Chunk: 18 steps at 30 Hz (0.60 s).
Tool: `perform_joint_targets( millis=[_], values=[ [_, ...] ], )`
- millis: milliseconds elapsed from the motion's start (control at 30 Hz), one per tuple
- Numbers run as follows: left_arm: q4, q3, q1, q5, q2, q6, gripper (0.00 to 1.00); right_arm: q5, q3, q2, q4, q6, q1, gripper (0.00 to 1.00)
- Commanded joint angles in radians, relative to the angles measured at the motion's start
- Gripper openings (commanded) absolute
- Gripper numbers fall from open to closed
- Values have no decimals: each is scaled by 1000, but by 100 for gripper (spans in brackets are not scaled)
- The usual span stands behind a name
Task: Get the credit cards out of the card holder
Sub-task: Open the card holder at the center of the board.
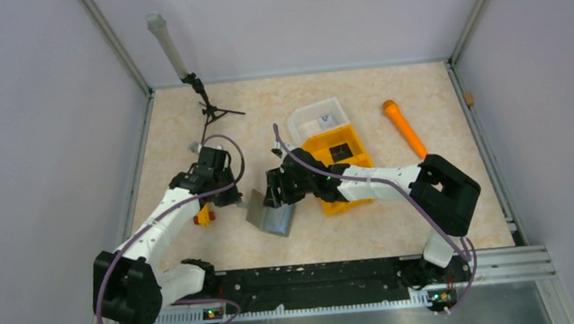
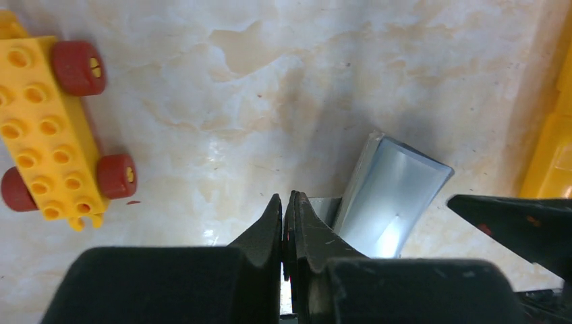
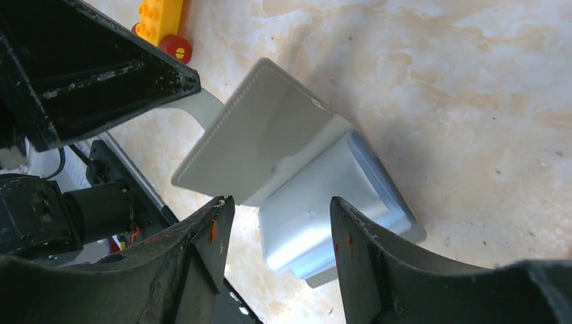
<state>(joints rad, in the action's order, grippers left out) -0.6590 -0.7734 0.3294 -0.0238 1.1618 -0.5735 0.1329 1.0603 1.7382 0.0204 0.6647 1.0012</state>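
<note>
Holder [image 1: 271,216]: is held up off the table [image 1: 367,229] between the two grippers, just near of the orange bin [image 1: 327,142]. It is part-open and bent, with one matte grey flap raised and one glossy grey-blue panel low.

Left gripper [image 2: 287,212]: jaws pressed together. The right wrist view shows them pinching the grey strap that sticks out from behind the raised flap.

Right gripper [image 3: 276,223]: jaws well apart, one finger on each side of the glossy panel and nothing clamped. Whether either finger touches the panel cannot be told.

Cards: whether the glossy grey-blue face is a card or the holder's lining cannot be told. A small dark flat piece [image 1: 340,152] lies in the bin, too small to identify.

Toy car [image 2: 50,128]: yellow with red wheels, on the table just left of the left gripper, apart from the holder.
</note>
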Motion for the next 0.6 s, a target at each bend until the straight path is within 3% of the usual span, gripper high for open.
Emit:
perform_joint_targets(
  millis=[0, 233, 567],
  values=[
    [-32, -43, 8, 119, 14, -2, 6, -53, -28, -124, -51, -12, 7, 56],
    [-30, -40, 40, 165, 69, -16, 6, -63, -176, -221, -57, 22, 7, 50],
    [-65, -40, 162, 268, 158, -62, 5, 43, -230, -133, 119, 123, 7, 60]
  ],
)
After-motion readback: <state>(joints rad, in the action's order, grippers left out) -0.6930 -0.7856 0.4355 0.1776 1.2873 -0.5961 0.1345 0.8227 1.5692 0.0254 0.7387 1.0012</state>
